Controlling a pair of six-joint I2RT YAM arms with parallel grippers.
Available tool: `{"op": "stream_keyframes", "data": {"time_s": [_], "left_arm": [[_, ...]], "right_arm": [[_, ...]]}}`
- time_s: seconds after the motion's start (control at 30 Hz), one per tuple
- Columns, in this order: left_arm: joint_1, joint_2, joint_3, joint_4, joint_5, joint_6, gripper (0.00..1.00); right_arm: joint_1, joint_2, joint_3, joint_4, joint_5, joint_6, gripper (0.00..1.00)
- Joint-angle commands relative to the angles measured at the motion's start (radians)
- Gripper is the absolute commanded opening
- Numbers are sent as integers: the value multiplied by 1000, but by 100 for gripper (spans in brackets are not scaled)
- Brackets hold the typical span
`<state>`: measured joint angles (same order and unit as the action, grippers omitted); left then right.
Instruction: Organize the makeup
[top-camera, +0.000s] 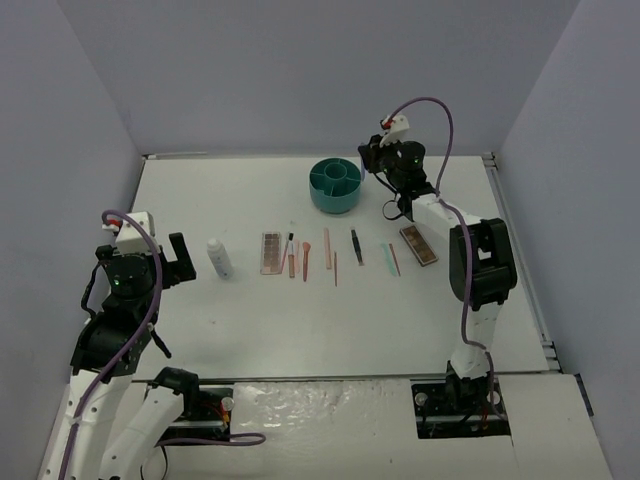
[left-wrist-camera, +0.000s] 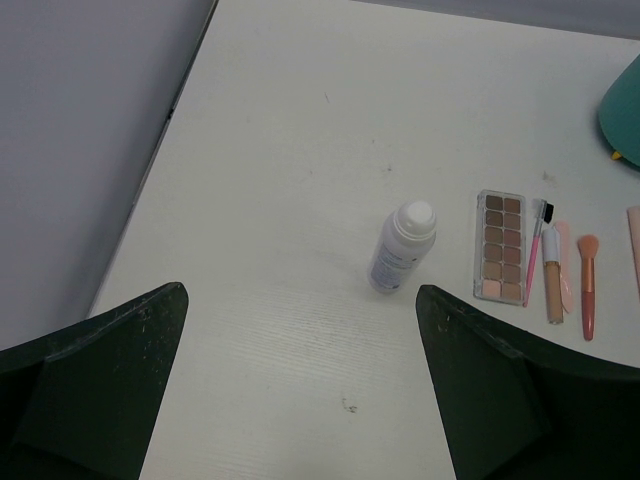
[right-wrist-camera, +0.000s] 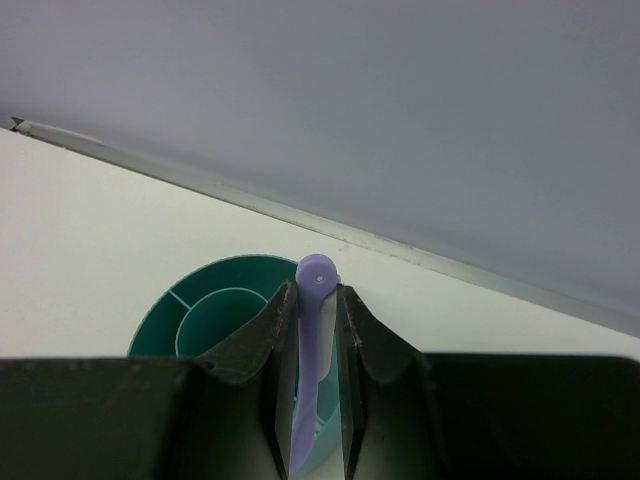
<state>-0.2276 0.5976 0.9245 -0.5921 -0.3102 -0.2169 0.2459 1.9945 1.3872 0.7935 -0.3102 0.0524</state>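
Observation:
My right gripper (right-wrist-camera: 312, 300) is shut on a thin purple stick (right-wrist-camera: 318, 272), held upright over the near-right rim of the round teal divided cup (right-wrist-camera: 200, 310). In the top view this gripper (top-camera: 376, 160) hangs just right of the cup (top-camera: 335, 185). My left gripper (left-wrist-camera: 300, 292) is open and empty, high over the table, left of the white bottle (left-wrist-camera: 400, 250). On the table in a row lie the bottle (top-camera: 219, 258), a palette (top-camera: 271, 252), pink and orange sticks (top-camera: 305, 262), dark tweezers (top-camera: 355, 246), a green stick (top-camera: 386, 260) and a second palette (top-camera: 419, 245).
Grey walls close the table on the left, back and right. A metal rail (right-wrist-camera: 420, 255) runs along the table's back edge behind the cup. The right arm's forearm (top-camera: 480, 260) stands beside the second palette. The left wrist view shows the palette (left-wrist-camera: 500, 247) and brushes (left-wrist-camera: 588, 285).

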Motion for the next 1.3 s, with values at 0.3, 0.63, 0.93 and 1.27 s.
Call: {"op": "stream_keyframes", "data": {"time_s": [0.3,0.63,0.93,1.27], "left_arm": [[19,38,31,64,8,5,97],[20,45,33,64,11,3,97],[22,47,31,64,14,4,97],[21,42,30,66,16,4,97]], "right_arm": [[9,111,214,164,-67,-29,0],[15,183,263,169,-60,-78,4],[18,225,272,176,-72,-74,8],[26,223,243,160,-79,-76,35]]}}
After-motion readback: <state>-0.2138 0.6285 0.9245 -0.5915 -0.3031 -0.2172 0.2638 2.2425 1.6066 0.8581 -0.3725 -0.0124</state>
